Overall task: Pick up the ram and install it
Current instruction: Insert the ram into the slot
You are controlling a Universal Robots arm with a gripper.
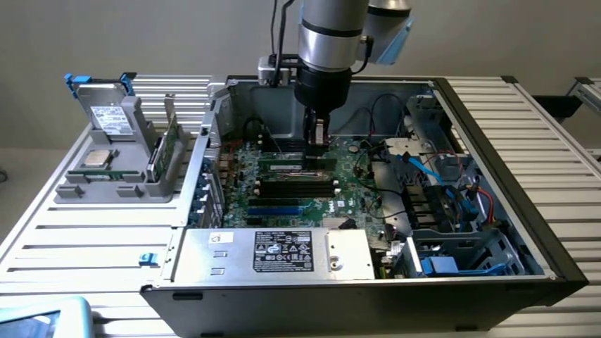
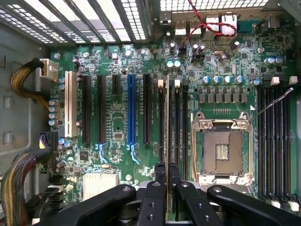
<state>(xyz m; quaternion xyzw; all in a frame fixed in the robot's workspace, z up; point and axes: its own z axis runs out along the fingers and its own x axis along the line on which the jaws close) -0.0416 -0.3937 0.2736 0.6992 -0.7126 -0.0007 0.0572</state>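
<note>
The ram (image 2: 168,117) shows edge-on as a long thin strip standing over the black memory slots (image 2: 178,122) beside the processor socket (image 2: 221,147). My gripper (image 2: 167,173) is shut on the ram, its two black fingers pinching one end. In the exterior view my gripper (image 1: 317,156) reaches straight down into the open computer case, and the ram (image 1: 284,166) lies level at the slots on the green motherboard (image 1: 281,204). I cannot tell whether the stick is seated in its slot.
A grey holder (image 1: 80,191) on the slatted table at the exterior view's left carries another green stick (image 1: 166,151), a silver processor chip (image 1: 97,157) and a grey drive (image 1: 112,120). The power supply (image 1: 272,252), cables (image 1: 413,190) and case walls ring the board.
</note>
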